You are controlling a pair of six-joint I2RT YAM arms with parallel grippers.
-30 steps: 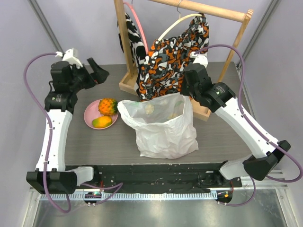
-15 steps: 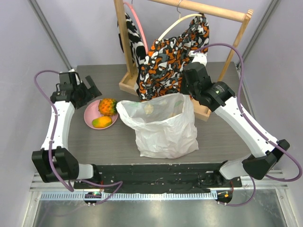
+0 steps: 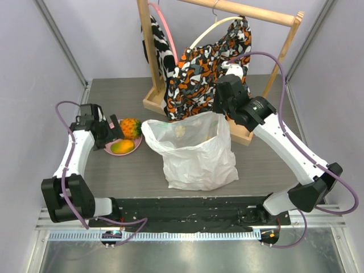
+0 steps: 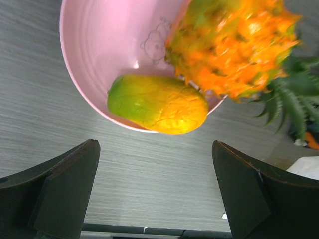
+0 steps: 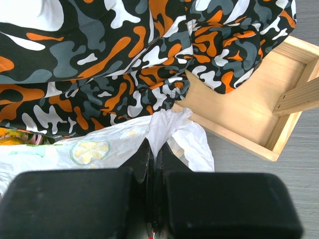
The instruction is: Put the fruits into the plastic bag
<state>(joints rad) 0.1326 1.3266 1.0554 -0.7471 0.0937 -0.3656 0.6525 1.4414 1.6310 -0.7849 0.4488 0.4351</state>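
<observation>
**Top external.** Left pincer (image 3: 109, 132) is spread wide and empty, low at the left rim of the pink plate (image 3: 111, 151). The mango (image 3: 123, 147) and pineapple (image 3: 131, 127) are on the plate, just left of the plastic bag (image 3: 196, 153). The left arm is much the nearer. Right pincer (image 3: 220, 112) is at the bag's far rim. A second ago the left arm was high and far left; it is now down at the plate. The right arm has barely shifted.

**Left wrist.** Mango (image 4: 157, 103) lies dead ahead of the pincer (image 4: 154, 147). Its long axis runs nearly finger to finger, so a wrist turn is probably needed. Pineapple (image 4: 234, 45) lies beyond it, touching.

**Right wrist.** Pincer (image 5: 152, 149) is clamped on a pinch of the bag (image 5: 184, 139) rim, below the patterned cloth (image 5: 124, 59).
</observation>
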